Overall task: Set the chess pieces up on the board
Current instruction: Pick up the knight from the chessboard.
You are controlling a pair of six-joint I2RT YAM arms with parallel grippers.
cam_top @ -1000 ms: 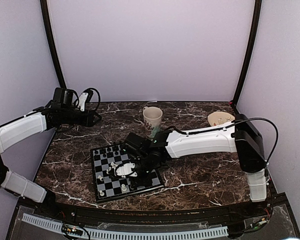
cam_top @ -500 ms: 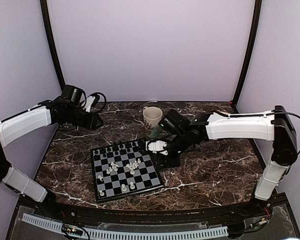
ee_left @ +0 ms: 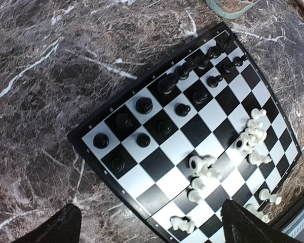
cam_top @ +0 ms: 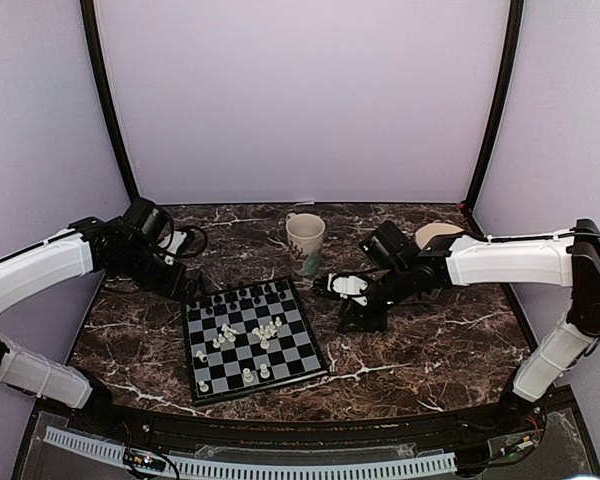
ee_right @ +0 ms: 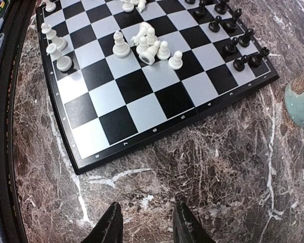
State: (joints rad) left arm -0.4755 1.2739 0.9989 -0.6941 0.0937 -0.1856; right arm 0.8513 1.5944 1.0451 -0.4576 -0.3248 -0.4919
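The board (cam_top: 298,352) lies on the marble in front of the arms. Black chess pieces (cam_top: 240,297) stand along its far rows. White chess pieces (cam_top: 265,330) cluster near the middle, some toppled, and a few stand at the near edge. My left gripper (cam_top: 188,291) hovers by the board's far-left corner, open wide, with nothing between its fingers (ee_left: 66,225). In its view the board (ee_left: 157,164) shows black pieces (ee_left: 182,109) and white ones (ee_left: 251,134). My right gripper (cam_top: 348,320) hangs over bare marble right of the board (ee_right: 134,86), open and empty, fingers (ee_right: 109,228) apart.
A white mug (cam_top: 305,238) stands behind the board's far-right corner, its base also in the right wrist view (ee_right: 301,104). A pale bowl (cam_top: 440,237) sits at the back right. Tent walls and black poles close in the table.
My right arm pulled back from above the board to the marble on its right. My left arm came down toward the board's far-left corner and its jaws opened wide.
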